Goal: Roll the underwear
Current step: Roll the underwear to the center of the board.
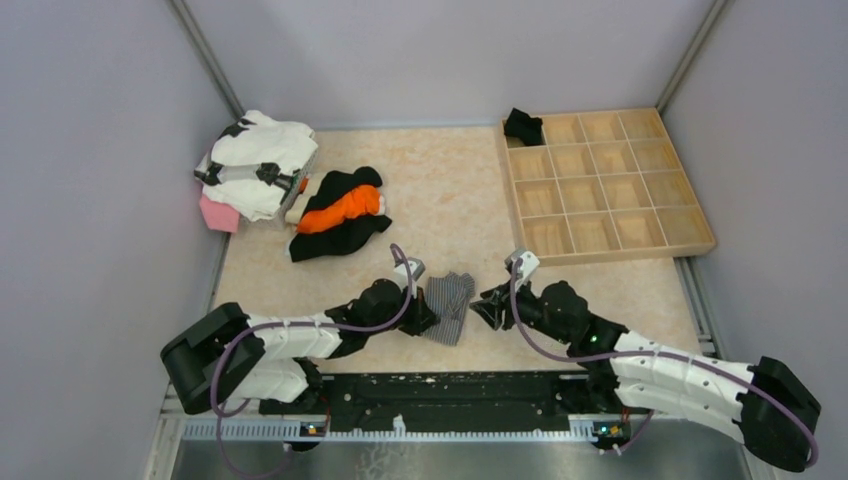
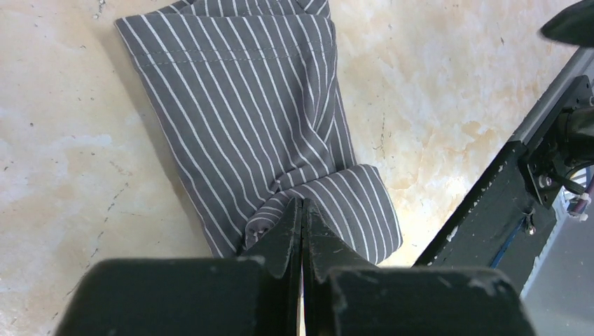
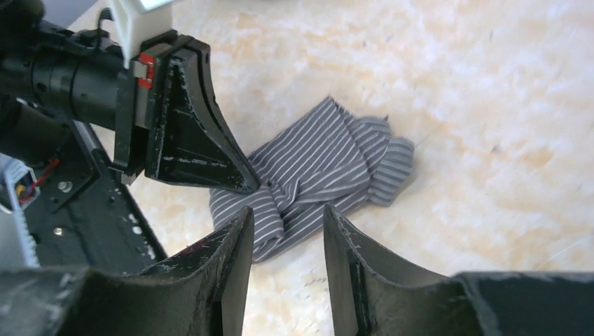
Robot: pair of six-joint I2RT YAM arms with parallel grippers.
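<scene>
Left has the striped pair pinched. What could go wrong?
1. Left gripper is shut on just a small fold of the underwear; it may slip out.
2. Right gripper hangs open close to the left one; closing in could knock it.
3. The underwear is bunched at the fold; the roll may go crooked.

One left end effector (image 2: 302, 210), fingers pressed together, tips pinching a puckered fold of grey striped underwear (image 2: 245, 119), which lay spread ahead on the mottled tabletop (image 2: 434, 91).

no legible text, labels or numbers
</scene>
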